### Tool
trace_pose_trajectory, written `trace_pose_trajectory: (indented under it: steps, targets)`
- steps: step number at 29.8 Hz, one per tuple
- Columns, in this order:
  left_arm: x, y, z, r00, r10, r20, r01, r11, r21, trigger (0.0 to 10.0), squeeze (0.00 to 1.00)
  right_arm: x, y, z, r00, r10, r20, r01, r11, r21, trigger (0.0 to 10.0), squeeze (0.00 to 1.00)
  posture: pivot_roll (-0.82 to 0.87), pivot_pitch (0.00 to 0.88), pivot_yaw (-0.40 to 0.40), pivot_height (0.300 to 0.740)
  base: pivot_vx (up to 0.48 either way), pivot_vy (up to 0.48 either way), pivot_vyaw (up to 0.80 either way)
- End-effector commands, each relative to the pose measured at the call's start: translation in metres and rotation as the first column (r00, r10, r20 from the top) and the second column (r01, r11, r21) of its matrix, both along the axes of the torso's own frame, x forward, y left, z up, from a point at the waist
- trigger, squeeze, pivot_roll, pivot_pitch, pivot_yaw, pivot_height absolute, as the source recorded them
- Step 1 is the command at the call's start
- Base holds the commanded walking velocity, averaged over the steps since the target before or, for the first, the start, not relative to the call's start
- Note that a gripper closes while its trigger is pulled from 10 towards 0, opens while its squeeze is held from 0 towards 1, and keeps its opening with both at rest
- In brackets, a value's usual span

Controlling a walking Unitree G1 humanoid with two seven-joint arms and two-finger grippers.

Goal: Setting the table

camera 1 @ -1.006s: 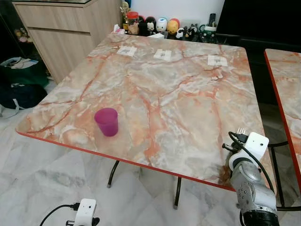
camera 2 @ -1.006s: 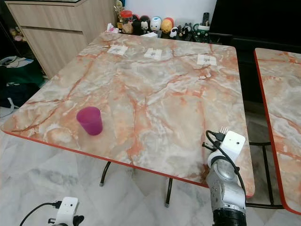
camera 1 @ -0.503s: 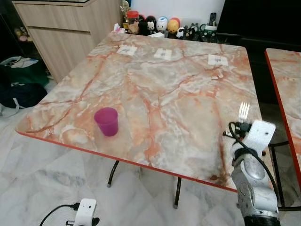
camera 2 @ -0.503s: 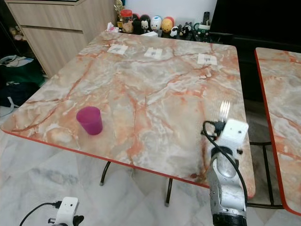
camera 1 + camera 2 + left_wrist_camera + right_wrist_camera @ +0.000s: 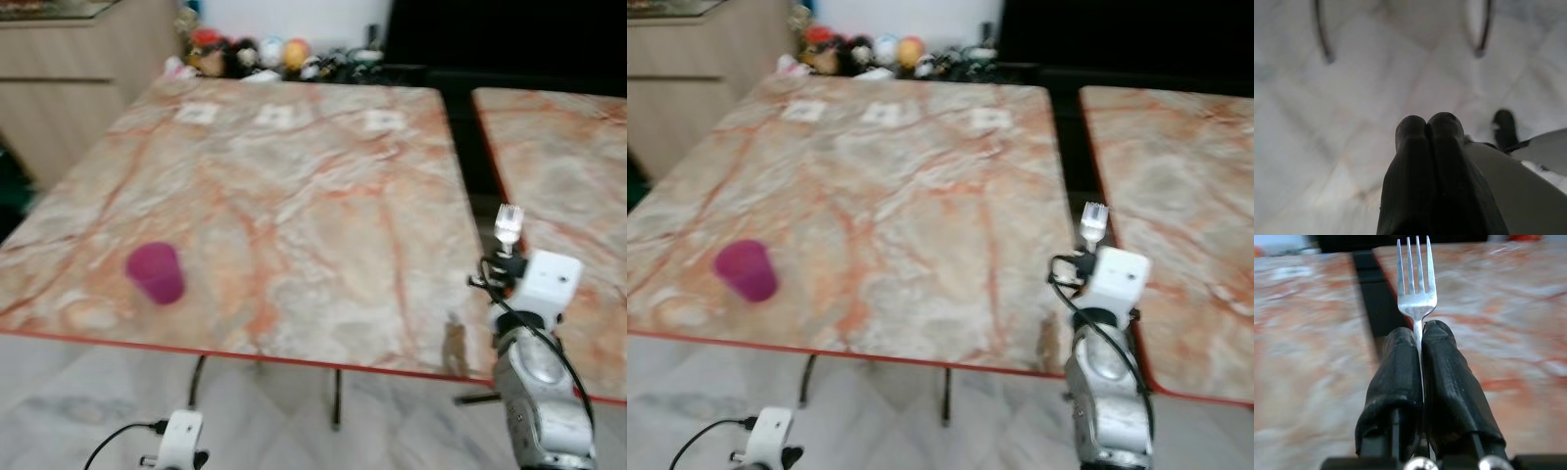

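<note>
Right wrist view showed the fork (image 5: 1416, 289) pinched by its handle between the black fingers (image 5: 1396, 382) of the right gripper (image 5: 1419, 330), tines pointing straight out past the tips. Fork and gripper stood at the marble table's (image 5: 294, 196) near right corner, just beside the dark gap dividing it from a second marble table (image 5: 558, 166). Red edging ran along the near rim. A magenta cup (image 5: 155, 272) sat well apart, near the left front edge. Paper slips (image 5: 274, 116) and small figurines (image 5: 255, 54) lined the far side. Left gripper (image 5: 1427, 128) hung low over pale marble floor (image 5: 1327, 122), fingers pressed together. Head views were blurred.
</note>
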State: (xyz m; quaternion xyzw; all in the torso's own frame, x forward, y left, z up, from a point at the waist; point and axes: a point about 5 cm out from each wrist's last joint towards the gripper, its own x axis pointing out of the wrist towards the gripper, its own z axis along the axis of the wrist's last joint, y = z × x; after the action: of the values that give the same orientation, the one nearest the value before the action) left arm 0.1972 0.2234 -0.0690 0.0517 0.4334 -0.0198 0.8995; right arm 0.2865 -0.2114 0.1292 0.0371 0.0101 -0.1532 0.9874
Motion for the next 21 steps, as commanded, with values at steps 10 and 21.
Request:
trace_pose_trajectory:
  steps: [10,21]
  targets:
    - [-0.010,0.001,-0.006,0.999,0.005,-0.043,-0.005,1.000,0.007,10.0,0.00,0.009,0.023,0.015,0.995,0.078,0.056,-0.078,0.997,-0.010,10.0,0.00,0.04,0.071,-0.019,0.740,0.000,-0.468,0.00]
    - [-0.010,0.002,-0.005,0.999,0.000,-0.042,0.000,1.000,0.008,10.0,0.00,0.007,0.012,0.013,0.999,0.021,0.040,-0.021,1.000,-0.010,10.0,0.00,0.04,0.066,-0.013,0.740,0.000,-0.458,0.00]
